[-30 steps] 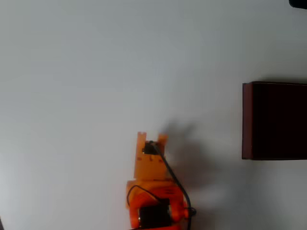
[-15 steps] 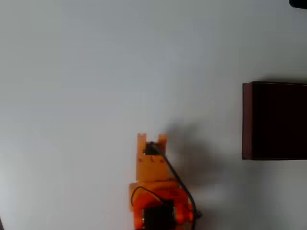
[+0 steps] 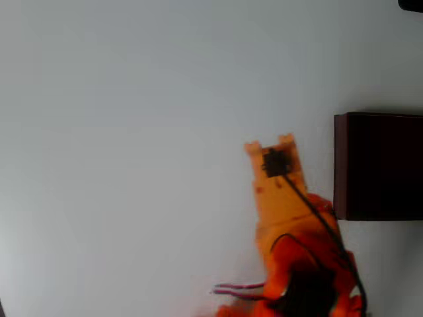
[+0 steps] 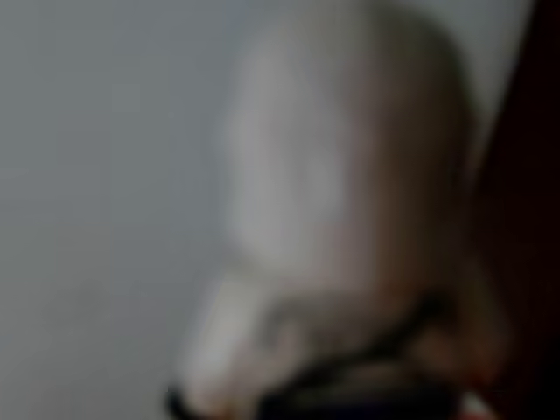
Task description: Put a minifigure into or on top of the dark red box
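Note:
In the overhead view my orange gripper (image 3: pixel 269 145) hovers just left of the dark red box (image 3: pixel 340 165), which sits at the right edge with its dark inside facing up. The wrist view is very blurred. A large white rounded shape, the minifigure (image 4: pixel 332 175), fills its middle very close to the camera, apparently held between my fingers. A dark red strip of the box (image 4: pixel 535 219) runs down that view's right edge. From above, the figure is hidden under the gripper.
The white table (image 3: pixel 132 132) spreads wide to the left and above the arm. A small dark object (image 3: pixel 411 4) sits in the top right corner. Red and black wires (image 3: pixel 234 288) trail from the arm near the bottom edge.
The arm has swung right and up the picture, from the lower middle of the table to right beside the box's left wall.

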